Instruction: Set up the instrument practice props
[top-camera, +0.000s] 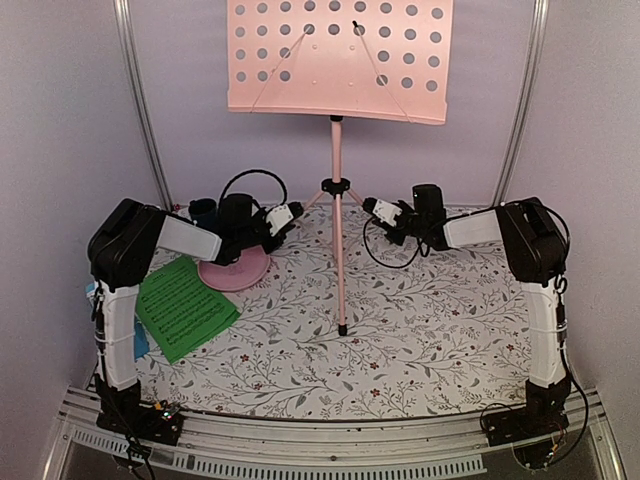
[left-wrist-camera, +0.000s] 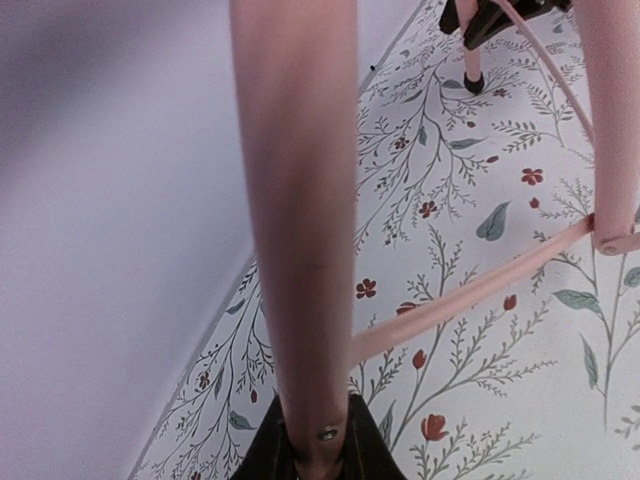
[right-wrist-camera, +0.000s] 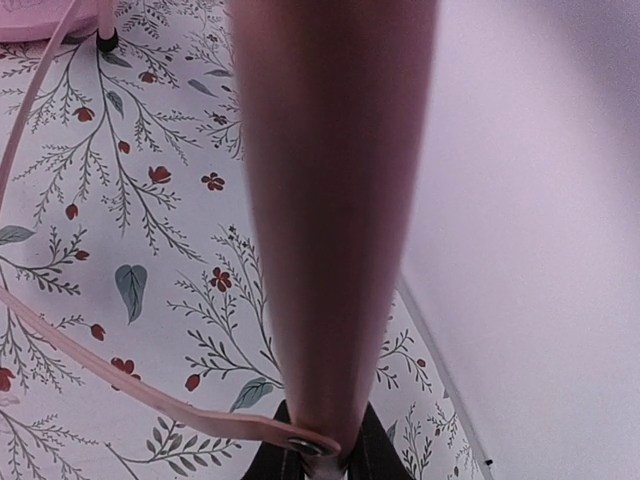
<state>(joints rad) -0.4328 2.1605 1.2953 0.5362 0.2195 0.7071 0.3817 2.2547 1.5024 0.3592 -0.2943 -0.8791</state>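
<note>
Standing pink music stand (top-camera: 337, 160), slim tubular legs (left-wrist-camera: 300, 250), round-holed desk (top-camera: 330, 95)

Music stand (top-camera: 338, 60) cropped, blurred.
Desk top cut by upper frame edge; legs (left-wrist-camera: 300, 230) out of focus in both wrist views; green page (top-camera: 185, 305) notation unreadable.

Cloth (top-camera: 430, 320): white, with grey twigs, grey-blue leaves and small red flowers; it lies flat over the table top
Pink disc (top-camera: 240, 272): round; flat on the cloth at the back left; its far part is hidden
Dark blue cup (top-camera: 201, 210): small; behind the disc, near the back wall; seen only in part
Walls (top-camera: 60, 120): plain pale lilac; on three sides
Posts (top-camera: 140, 100): two metal bars in the back corners
Rail (top-camera: 340, 432): ribbed metal along the near edge
</note>
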